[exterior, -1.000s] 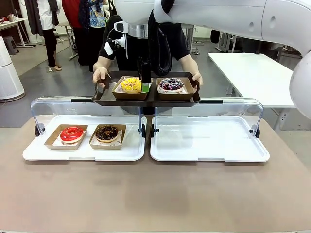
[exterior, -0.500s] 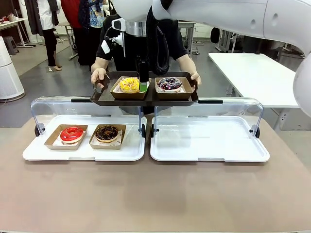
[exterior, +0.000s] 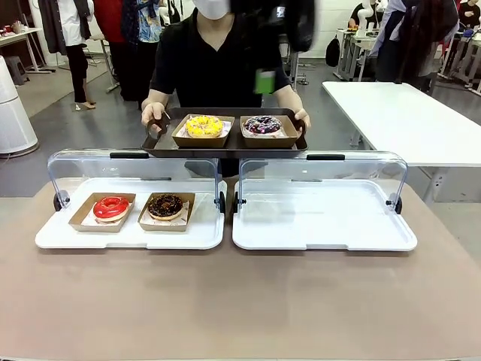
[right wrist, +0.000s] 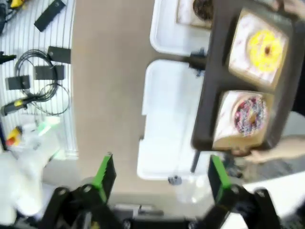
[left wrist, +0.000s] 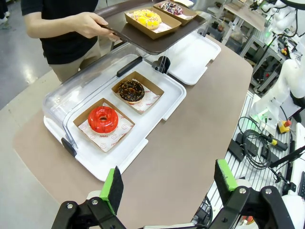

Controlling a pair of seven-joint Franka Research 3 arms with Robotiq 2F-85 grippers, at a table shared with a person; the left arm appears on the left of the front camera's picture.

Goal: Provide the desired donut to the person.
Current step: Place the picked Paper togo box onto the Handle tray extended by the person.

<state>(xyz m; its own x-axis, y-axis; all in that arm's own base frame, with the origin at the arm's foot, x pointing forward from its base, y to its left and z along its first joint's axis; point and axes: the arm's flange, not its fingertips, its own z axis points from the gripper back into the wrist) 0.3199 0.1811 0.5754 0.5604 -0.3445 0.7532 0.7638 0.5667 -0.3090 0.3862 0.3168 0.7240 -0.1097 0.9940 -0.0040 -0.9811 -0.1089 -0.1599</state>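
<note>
The person (exterior: 218,60) in black stands at the far side and holds a dark tray (exterior: 225,144) with both hands. On it sit a yellow donut (exterior: 204,125) and a purple-sprinkled donut (exterior: 262,125), each in a brown box. My right gripper (right wrist: 159,174) hovers high above that tray (right wrist: 209,95), open and empty, over the purple-sprinkled donut's side. From the front it is a dark blur with one green pad (exterior: 264,81). My left gripper (left wrist: 169,183) is open and empty, well back from the trays.
A white tray (exterior: 128,235) with a raised clear lid holds a red donut (exterior: 111,207) and a chocolate donut (exterior: 166,204) in boxes. The white tray (exterior: 323,233) beside it is bare. Cables and gear (left wrist: 257,143) lie off the table's edge.
My right arm has lifted up and away from the yellow donut's box on the person's tray. The tray stays held at about the same place.
</note>
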